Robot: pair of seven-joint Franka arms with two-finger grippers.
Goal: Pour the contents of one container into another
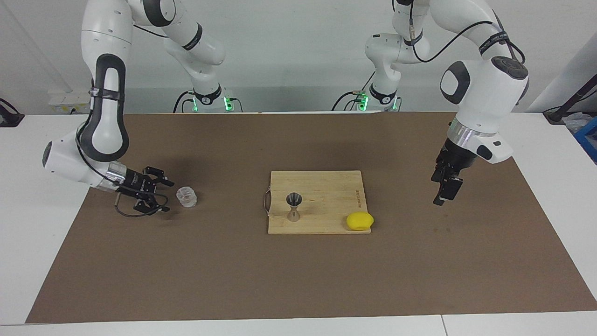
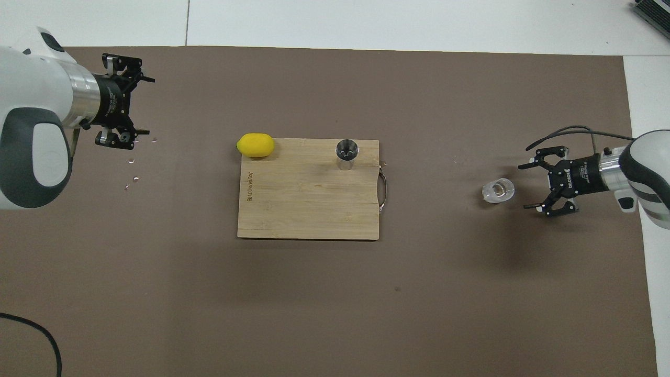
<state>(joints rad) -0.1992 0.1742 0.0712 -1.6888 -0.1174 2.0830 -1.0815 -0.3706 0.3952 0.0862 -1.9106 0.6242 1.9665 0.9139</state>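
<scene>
The clear glass tumbler (image 1: 186, 196) (image 2: 498, 190) stands upright on the brown mat toward the right arm's end of the table. My right gripper (image 1: 165, 196) (image 2: 524, 187) is low beside it, open, fingertips pointing at the glass with a small gap between them and it. The silver hourglass jigger (image 1: 293, 206) (image 2: 347, 153) stands upright on the wooden cutting board (image 1: 326, 186) (image 2: 309, 209). My left gripper (image 1: 440, 196) (image 2: 149, 106) hangs open and empty over the mat toward the left arm's end, well away from the board.
A yellow lemon (image 1: 359, 220) (image 2: 255, 145) lies at the board's corner. The board has a metal handle (image 2: 383, 192) on the edge facing the tumbler. A few small droplets (image 2: 131, 162) dot the mat under the left gripper.
</scene>
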